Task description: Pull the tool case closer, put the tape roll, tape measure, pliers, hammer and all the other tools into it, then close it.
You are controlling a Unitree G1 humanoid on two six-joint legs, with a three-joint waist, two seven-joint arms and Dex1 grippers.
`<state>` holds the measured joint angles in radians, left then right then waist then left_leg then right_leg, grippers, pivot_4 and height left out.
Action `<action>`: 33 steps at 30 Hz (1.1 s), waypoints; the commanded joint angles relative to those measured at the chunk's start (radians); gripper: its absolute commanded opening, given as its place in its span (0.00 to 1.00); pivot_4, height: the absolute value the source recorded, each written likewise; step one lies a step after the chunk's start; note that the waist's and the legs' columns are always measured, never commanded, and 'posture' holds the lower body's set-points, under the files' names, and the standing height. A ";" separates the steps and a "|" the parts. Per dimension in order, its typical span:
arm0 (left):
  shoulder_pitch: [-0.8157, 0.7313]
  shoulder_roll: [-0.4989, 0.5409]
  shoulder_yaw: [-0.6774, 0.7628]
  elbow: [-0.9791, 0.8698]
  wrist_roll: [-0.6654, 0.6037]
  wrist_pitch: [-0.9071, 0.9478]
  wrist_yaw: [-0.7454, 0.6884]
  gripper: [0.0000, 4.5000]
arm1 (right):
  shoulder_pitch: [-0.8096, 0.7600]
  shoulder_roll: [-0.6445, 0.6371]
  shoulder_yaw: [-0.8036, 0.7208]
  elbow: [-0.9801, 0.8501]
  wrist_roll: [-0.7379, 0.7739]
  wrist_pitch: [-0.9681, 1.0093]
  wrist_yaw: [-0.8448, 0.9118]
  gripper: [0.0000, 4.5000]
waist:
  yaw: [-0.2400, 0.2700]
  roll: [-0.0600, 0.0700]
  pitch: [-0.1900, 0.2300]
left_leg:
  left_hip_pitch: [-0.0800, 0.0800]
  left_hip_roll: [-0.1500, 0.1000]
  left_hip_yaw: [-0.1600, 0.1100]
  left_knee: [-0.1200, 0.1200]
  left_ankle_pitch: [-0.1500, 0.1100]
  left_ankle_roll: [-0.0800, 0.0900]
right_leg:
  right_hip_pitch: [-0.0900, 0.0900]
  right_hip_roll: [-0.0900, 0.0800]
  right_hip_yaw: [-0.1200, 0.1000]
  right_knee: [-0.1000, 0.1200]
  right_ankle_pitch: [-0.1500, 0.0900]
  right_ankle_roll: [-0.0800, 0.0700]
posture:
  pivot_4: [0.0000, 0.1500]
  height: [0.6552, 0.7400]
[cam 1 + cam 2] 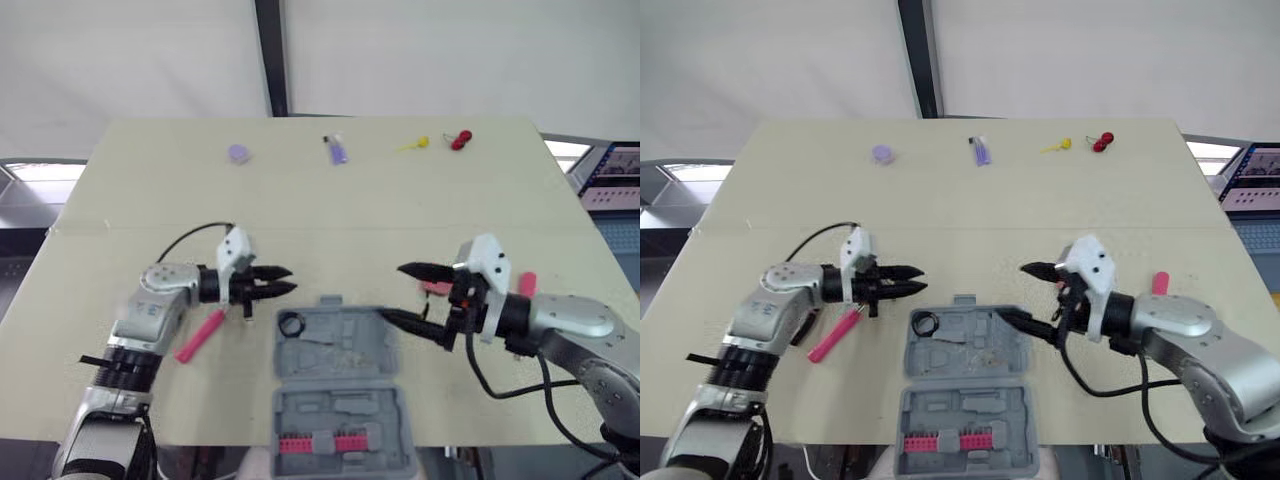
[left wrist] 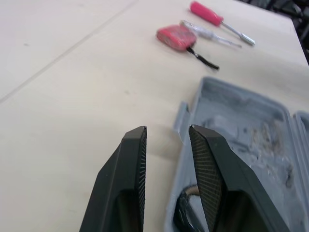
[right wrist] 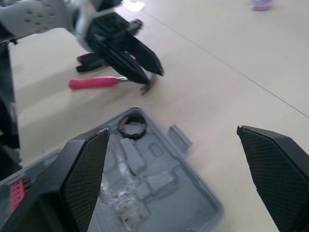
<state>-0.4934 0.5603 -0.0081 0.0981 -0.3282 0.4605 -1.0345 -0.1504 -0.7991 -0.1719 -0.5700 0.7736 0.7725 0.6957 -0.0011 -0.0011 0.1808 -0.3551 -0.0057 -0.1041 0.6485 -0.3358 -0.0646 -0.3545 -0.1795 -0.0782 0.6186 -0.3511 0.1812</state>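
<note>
You have the grey tool case point(image 1: 350, 345) lying open on the table point(image 1: 300, 210), at the middle of its near edge, with 1 half almost overhanging that edge. The black tape roll point(image 1: 291, 323) sits in the far-left corner of the case's farther half. A red strip of bits point(image 1: 328, 443) is clipped into the nearer half. No brand or lettering on the case is large enough to read.

Your left arm reaches in from the near-left corner with its forearm roughly level. The left gripper point(image 1: 292, 279) points toward the right edge, just off the case's far-left corner. Its jaws are parted by a narrow gap and pinch nothing. The pink-handled hammer point(image 1: 200, 335) lies on the table under that wrist, its handle angled toward the near-left corner.

Your right arm comes in from the near-right corner, and the right gripper point(image 1: 392, 292) points toward the left edge. Its jaws are spread wide and empty, with 1 finger over the case's far-right rim.

The red tape measure point(image 2: 176, 37) lies on the table beyond the right gripper. Next to it, toward the right edge, are 2 screwdrivers: a red-handled screwdriver point(image 2: 206, 13) and a slim pale screwdriver point(image 2: 212, 34).
</note>
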 commanded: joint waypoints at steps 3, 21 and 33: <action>0.100 0.075 0.188 -0.121 -0.064 0.101 0.123 0.52 | 0.113 -0.003 -0.195 0.159 -0.046 -0.117 0.049 1.00 | -0.002 0.000 0.000 | 0.000 0.000 0.000 -0.001 0.000 0.000 | 0.000 0.000 0.000 0.000 0.000 0.000 | 1.00 1.00; 0.574 0.090 0.812 -0.072 0.032 0.042 0.690 0.97 | 0.175 -0.048 -0.394 0.973 -0.340 -0.590 0.125 1.00 | -0.001 0.000 0.000 | 0.002 0.001 0.004 -0.002 0.000 0.000 | 0.001 -0.001 0.002 -0.004 0.000 0.000 | 1.00 1.00; 0.673 0.054 0.839 -0.077 0.018 0.019 0.746 0.97 | 0.069 -0.045 -0.370 1.131 -0.416 -0.698 0.098 1.00 | 0.001 0.000 0.000 | 0.003 0.001 0.005 -0.001 -0.001 0.000 | 0.003 -0.001 0.002 -0.008 0.000 0.000 | 1.00 1.00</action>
<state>0.1692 0.5988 0.8119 0.0530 -0.3064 0.4890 -0.2975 -0.0825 -0.8245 -0.5228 0.5843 0.3525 0.0851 0.7996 0.0000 -0.0010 0.1807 -0.3525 -0.0048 -0.0988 0.6471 -0.3365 -0.0646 -0.3518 -0.1805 -0.0765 0.6106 -0.3509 0.1807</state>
